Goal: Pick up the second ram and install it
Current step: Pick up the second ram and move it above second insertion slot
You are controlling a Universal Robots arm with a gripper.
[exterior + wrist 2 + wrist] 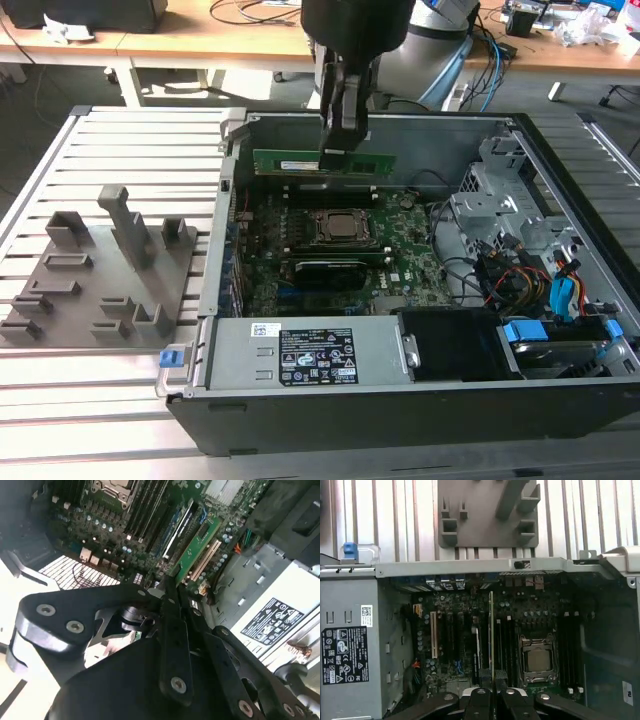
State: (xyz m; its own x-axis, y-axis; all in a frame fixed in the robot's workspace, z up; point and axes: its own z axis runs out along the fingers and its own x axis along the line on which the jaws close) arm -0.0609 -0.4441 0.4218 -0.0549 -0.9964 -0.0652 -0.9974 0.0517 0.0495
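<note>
the gripper (335, 160) is pinching the second ram (285, 161) at its middle — the green stick sits level inside the open computer case (430, 140), over the motherboard (410, 265), beside the processor socket (338, 228).

Second ram (285, 162): long, narrow green stick with a pale label, noted in the upper middle of the exterior view. Held level, standing on its long edge, clamped near mid-length by the gripper (338, 162).
</note>
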